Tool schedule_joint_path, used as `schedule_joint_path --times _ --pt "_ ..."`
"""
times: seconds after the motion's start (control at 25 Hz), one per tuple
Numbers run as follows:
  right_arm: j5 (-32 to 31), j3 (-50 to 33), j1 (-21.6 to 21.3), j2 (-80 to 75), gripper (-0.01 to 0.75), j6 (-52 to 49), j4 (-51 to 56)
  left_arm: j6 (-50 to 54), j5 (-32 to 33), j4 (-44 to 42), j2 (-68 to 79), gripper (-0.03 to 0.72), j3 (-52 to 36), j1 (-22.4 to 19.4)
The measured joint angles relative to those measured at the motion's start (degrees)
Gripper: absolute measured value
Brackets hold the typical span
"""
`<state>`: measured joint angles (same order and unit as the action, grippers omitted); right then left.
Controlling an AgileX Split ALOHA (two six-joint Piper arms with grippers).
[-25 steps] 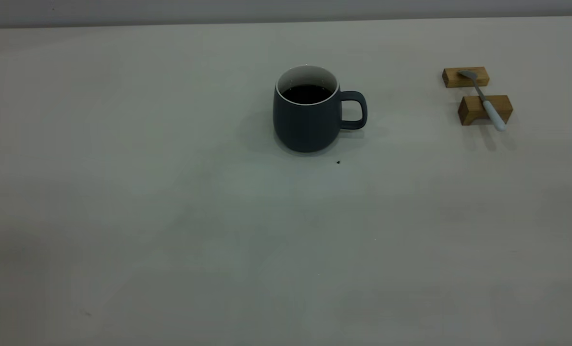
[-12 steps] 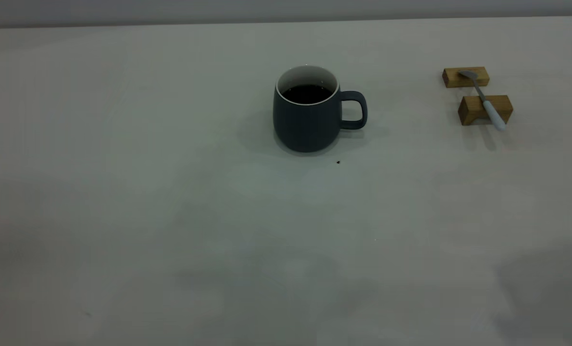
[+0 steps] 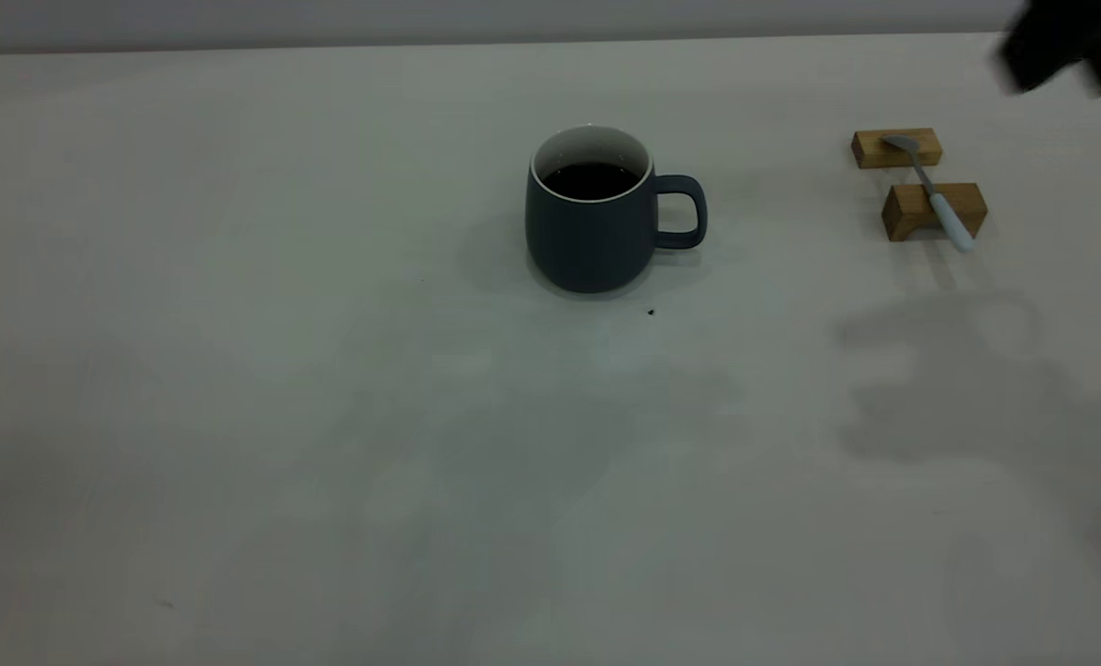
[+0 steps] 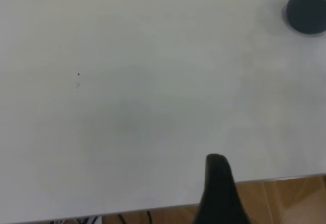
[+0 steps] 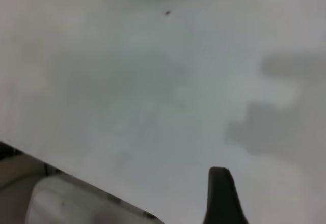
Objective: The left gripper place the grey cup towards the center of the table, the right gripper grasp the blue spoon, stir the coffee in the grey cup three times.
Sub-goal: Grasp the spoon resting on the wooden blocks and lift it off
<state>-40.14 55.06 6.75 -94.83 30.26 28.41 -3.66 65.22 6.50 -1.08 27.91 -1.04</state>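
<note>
The grey cup (image 3: 591, 222) stands upright near mid-bench, slightly toward the far side, handle pointing right. Coffee (image 3: 591, 179) sits well below the white rim. Judgement: ceramic, stiff, fairly heavy with liquid, matte so not very slippery; best taken at the loop handle or across the body, kept level to avoid slopping.

The blue spoon (image 3: 935, 194) lies far right, bridged across two wooden blocks (image 3: 911, 185), metal bowl on the farther block, pale handle overhanging the nearer one. Judgement: light, thin, rigid, easily knocked off; the raised handle end leaves clearance for fingers, so that is the place to pinch.

The right claw (image 3: 1064, 51) shows as a dark blur at the far right corner, above and beyond the blocks; it is open. Of the left claw (image 4: 219, 193), only one finger shows in its wrist view, over the bench edge, well apart from the cup; whether it is open or clenched, cannot tell.

The bench (image 3: 328, 416) is plain, off-white, flat, with a tiny dark speck (image 3: 650, 313) just near of the cup. Soft shadows lie at right.
</note>
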Motion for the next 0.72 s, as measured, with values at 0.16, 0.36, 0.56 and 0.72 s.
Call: schedule_joint_path --times 0.16,0.36,0.56,0.72 --pt "0.06 7.22 0.74 -10.25 0.539 -8.66 -4.58 0.02 0.00 0.00 0.00 0.585 0.00 0.00" --pt "-1.30 17.21 0.74 -20.93 0.539 -20.20 -15.30 0.07 0.00 0.00 0.00 0.585 0.00 0.00" --pt "-4.09 24.43 0.74 -28.35 0.561 -23.74 -21.96 0.07 0.00 0.00 0.00 0.585 0.00 0.00" --pt "-4.32 27.76 0.74 -32.53 0.584 -25.90 -26.19 0.07 0.00 0.00 0.00 0.585 0.00 0.00"
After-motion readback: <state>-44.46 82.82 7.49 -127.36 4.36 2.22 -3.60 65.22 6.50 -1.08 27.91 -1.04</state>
